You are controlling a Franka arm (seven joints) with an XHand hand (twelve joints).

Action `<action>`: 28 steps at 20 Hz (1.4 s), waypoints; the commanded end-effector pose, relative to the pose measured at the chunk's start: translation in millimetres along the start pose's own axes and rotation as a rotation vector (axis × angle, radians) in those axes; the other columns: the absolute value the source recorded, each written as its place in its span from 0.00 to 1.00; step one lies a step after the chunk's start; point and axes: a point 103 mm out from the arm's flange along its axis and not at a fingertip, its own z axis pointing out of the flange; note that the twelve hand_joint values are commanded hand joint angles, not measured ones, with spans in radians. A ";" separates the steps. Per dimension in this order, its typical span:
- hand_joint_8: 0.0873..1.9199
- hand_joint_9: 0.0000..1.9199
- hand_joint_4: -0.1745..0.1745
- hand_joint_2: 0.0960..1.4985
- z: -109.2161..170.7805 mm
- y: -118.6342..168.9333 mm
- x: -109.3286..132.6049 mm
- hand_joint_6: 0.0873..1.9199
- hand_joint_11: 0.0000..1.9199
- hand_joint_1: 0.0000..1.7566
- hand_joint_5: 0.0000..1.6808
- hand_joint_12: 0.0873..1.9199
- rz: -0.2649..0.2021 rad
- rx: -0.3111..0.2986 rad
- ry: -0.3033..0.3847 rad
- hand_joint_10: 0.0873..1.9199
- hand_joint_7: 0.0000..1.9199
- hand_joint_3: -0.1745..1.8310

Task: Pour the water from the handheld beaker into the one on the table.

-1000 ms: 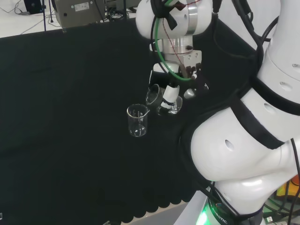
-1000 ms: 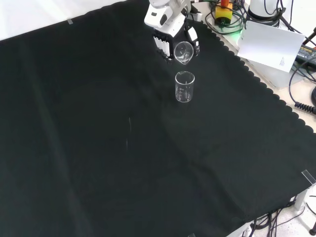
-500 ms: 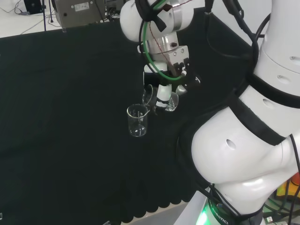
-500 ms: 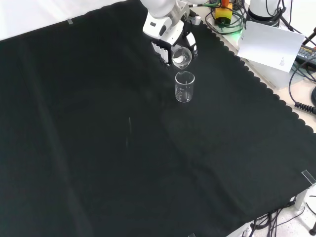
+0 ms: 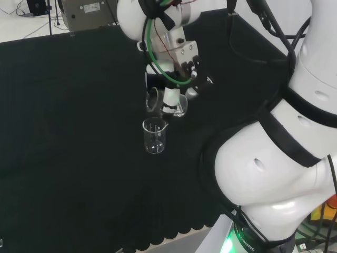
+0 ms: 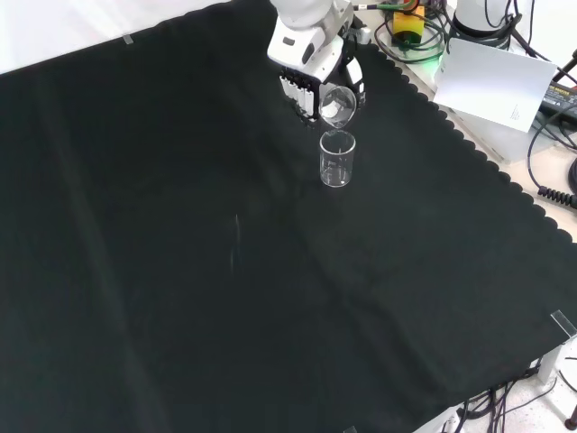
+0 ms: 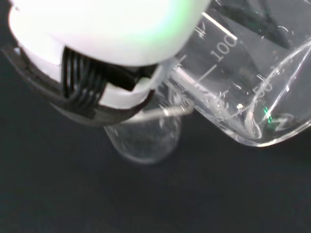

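Item: handheld beaker [image 5: 158,101], fingers [image 6: 298,91] curled round it; I've carried it over the table beaker [image 5: 154,135], tilted further. Pour beginning.

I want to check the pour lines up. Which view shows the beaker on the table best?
The head view: the beaker on the table stands unobstructed, below the robot hand. The front view shows it smaller; the wrist view shows it blurred behind a finger.

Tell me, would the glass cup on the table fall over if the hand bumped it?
Probably, yes. The beaker on the cloth stands taller than it is wide and looks empty, so likely light. Its clear walls look thin, so it may be fragile. The hand holds the tilted beaker just above its rim.
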 end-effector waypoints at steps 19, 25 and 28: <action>0.00 0.95 0.00 0.34 31.3 -7.8 -23.2 0.03 0.76 0.76 0.91 0.26 0.119 0.199 -0.070 0.00 0.84 0.42; 0.00 0.95 0.00 0.34 29.5 -8.8 -19.9 0.03 0.77 0.76 0.91 0.26 0.114 0.189 -0.084 0.00 0.84 0.42; 0.00 0.95 0.00 0.34 26.5 -8.7 -14.6 0.03 0.77 0.76 0.91 0.26 0.112 0.187 -0.105 0.00 0.84 0.42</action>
